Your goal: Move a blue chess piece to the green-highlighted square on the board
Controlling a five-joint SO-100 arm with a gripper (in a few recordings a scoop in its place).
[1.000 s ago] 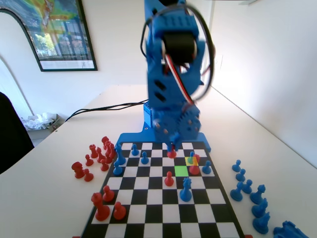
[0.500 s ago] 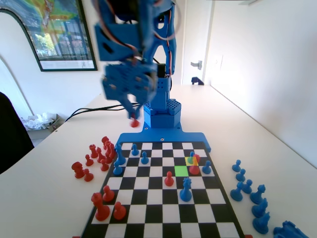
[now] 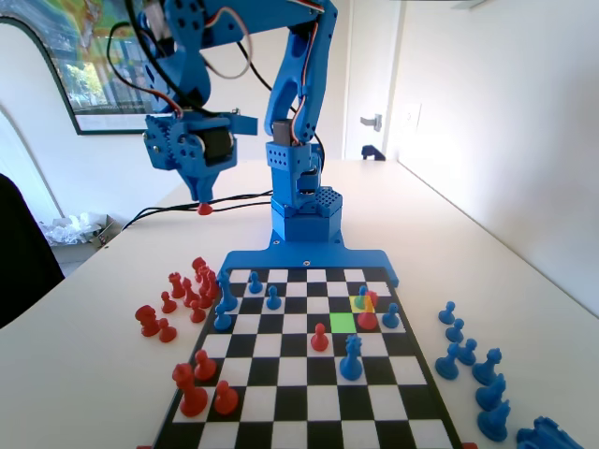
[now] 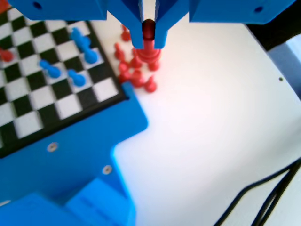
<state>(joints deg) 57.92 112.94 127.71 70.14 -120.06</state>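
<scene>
Wrist view: fingers (image 4: 148, 35) clamp a small red plastic pawn (image 4: 148, 47) by its neck; small blue plastic pawn (image 3: 361, 297) looks light, rigid, slick, best pinched below its head.

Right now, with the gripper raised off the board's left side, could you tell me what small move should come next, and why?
Probably lower and release. The gripper is shut on a red pawn, high above the table, near the red pieces beside the board; the green-highlighted square is unoccupied.
</scene>
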